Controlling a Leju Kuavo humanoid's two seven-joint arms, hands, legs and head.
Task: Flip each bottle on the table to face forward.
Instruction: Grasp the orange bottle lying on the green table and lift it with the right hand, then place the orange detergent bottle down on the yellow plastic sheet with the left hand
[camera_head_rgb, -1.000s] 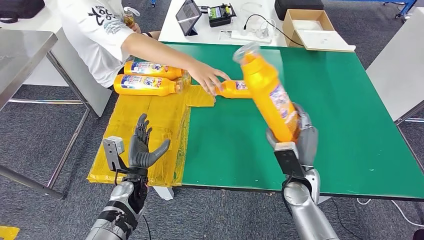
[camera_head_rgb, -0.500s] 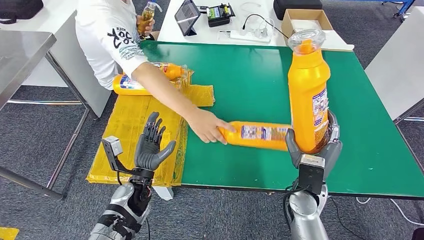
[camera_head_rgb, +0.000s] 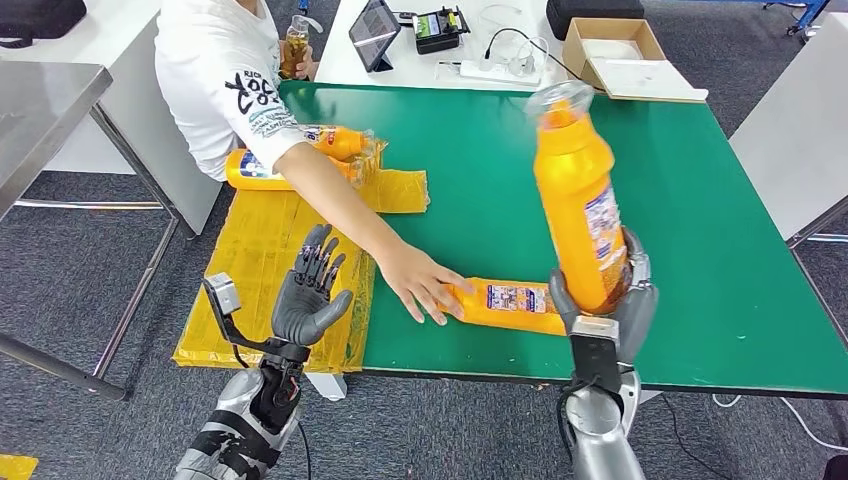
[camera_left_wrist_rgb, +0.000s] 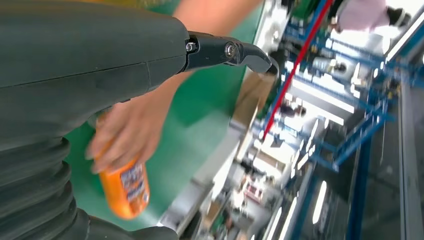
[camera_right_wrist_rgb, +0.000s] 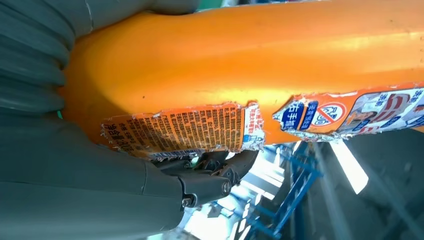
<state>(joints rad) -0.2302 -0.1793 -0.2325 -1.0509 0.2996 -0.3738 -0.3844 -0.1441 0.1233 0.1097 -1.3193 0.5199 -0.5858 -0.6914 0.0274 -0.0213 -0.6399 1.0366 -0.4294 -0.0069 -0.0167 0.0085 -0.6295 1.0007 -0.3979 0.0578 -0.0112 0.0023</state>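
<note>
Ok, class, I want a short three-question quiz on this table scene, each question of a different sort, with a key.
1. True or false: the right hand holds a bottle clear of the table.
2. Multiple choice: the person's hand rests on
A. the tablet
B. the lying bottle
C. the cardboard box
3. Fill the gap: the left hand is raised over the yellow sheet, fingers apart, holding ____.

Key: 1 true; 2 B; 3 nothing.
</note>
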